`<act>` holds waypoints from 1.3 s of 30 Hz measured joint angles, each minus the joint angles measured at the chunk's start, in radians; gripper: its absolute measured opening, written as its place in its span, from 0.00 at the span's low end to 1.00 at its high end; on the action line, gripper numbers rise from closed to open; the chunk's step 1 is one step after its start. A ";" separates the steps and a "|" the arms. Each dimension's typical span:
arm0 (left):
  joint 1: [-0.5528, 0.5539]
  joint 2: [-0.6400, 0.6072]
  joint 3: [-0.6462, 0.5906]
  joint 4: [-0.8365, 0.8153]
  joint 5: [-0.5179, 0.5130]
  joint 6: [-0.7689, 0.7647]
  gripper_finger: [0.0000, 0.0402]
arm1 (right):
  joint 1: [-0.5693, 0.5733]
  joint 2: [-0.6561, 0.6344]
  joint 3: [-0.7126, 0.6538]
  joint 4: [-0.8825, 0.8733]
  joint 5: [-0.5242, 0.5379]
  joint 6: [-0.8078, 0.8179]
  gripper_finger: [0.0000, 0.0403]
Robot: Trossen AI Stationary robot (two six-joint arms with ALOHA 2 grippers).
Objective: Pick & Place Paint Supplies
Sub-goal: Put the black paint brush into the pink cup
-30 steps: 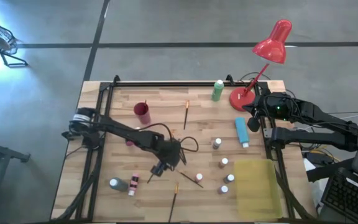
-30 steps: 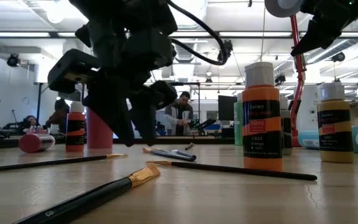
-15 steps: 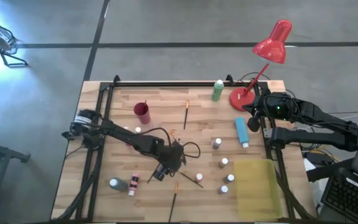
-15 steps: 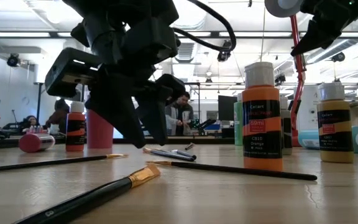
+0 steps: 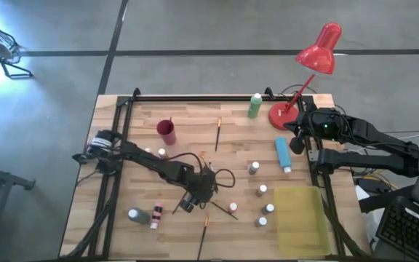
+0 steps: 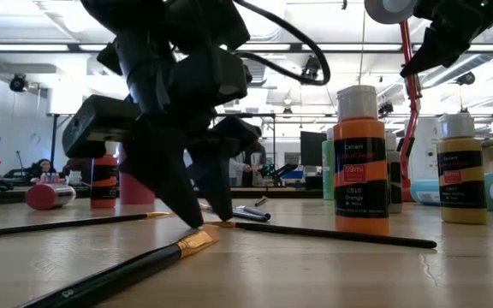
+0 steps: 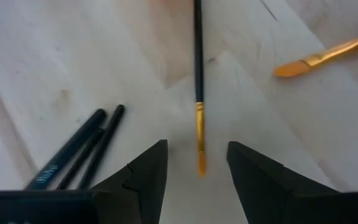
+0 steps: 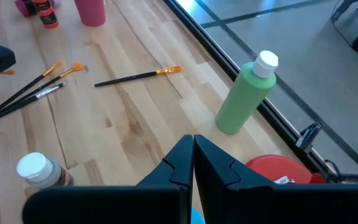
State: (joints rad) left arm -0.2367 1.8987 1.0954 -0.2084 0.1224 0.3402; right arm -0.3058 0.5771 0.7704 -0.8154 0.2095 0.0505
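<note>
My left gripper [image 7: 196,155] stands open, low over the table's middle [image 5: 193,198]. Its fingertips flank the bristle end of a thin black-handled paintbrush [image 7: 198,93] that lies flat on the wood; I see no touch. In the low view the fingertips [image 6: 202,221] reach down to the tabletop beside that brush [image 6: 332,233]. Three dark brush handles [image 7: 79,146] and a gold-ferruled brush [image 7: 322,57] lie close by. My right gripper [image 8: 193,140] is shut and empty, held high at the far right near the lamp base [image 5: 297,142].
Small white-capped bottles [image 5: 262,191] stand right of centre, and two more [image 5: 145,215] lie near the left front. A green bottle [image 5: 254,106], a blue bottle [image 5: 282,154], a pink cup [image 5: 166,132], a red lamp [image 5: 317,54] and a yellow tray [image 5: 300,215] are also on the table.
My left gripper has come down toward the table and a little toward its near edge. Its fingertips, which hung above the brushes, now stand at the tabletop on either side of the brush tip. The brushes have not moved.
</note>
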 joint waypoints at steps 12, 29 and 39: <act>0.000 0.002 0.000 -0.027 -0.005 -0.053 0.44 | 0.000 -0.001 0.000 0.005 0.000 0.000 0.02; -0.001 0.003 -0.001 -0.057 0.009 -0.097 0.23 | 0.000 -0.001 0.000 0.006 0.000 0.000 0.02; -0.001 0.003 -0.003 -0.051 0.010 -0.100 0.13 | 0.000 -0.001 0.000 0.006 0.000 0.001 0.02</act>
State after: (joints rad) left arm -0.2375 1.9018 1.0920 -0.2597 0.1322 0.2405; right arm -0.3058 0.5762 0.7704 -0.8097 0.2096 0.0514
